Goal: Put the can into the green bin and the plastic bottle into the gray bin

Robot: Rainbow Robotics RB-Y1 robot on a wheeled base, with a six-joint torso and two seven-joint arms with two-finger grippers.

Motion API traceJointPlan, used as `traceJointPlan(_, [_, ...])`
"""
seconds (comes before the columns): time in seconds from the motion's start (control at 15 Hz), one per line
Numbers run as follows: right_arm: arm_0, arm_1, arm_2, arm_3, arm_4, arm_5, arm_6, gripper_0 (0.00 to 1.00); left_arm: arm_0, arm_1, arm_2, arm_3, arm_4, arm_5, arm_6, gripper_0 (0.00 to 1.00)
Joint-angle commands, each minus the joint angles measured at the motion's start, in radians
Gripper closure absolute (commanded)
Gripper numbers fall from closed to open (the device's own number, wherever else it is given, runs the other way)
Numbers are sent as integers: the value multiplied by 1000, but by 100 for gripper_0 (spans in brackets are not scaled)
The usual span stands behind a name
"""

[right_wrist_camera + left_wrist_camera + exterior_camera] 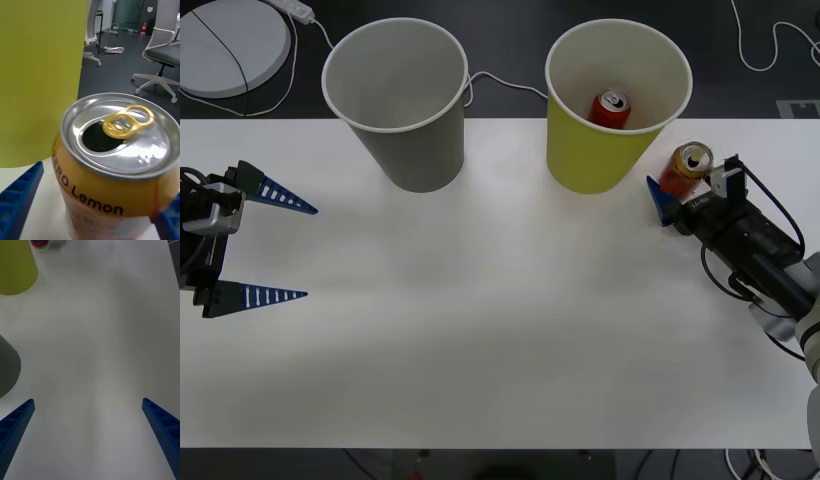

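The right gripper (677, 196) is closing around the can (685, 168), its blue fingers (18, 195) not yet pressing against the can's sides, one at each flank. The can is red-orange, standing upright on the white table (500, 320), with a gold pull tab lying over an opened mouth; black lettering reading "Lemon" is running below the rim in the right wrist view (112, 165). It is sitting just beside the green bin (615, 105), on that bin's right, near the table's far right edge. The right arm is reaching in low from the right, angling forward and leftward toward the bin. Inside the green bin a red can with a silver top (611, 108) is lying at the bottom. The gray bin (398, 100) is standing upright to the left of the green one, apart from it. The left gripper (270, 245) is hovering at the table's left edge, fingers (17, 427) spread wide and holding nothing, pointing across the bare tabletop.
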Motion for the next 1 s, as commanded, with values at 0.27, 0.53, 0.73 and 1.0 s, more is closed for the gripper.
traceJointPlan(0.27, [3, -7, 0, 0, 10, -32, -1, 100, 0, 0, 0, 0, 0, 0, 0, 0])
traceJointPlan(0.53, [15, -30, 14, -2, 10, -95, -10, 100, 0, 0, 0, 0, 0, 0, 0, 0])
traceJointPlan(0.73, [26, -78, 63, -2, 12, -175, -19, 100, 0, 0, 0, 0, 0, 0, 0, 0])
traceJointPlan(1.0, [69, -169, 101, -94, 105, -290, -91, 100, 0, 0, 0, 0, 0, 0, 0, 0])
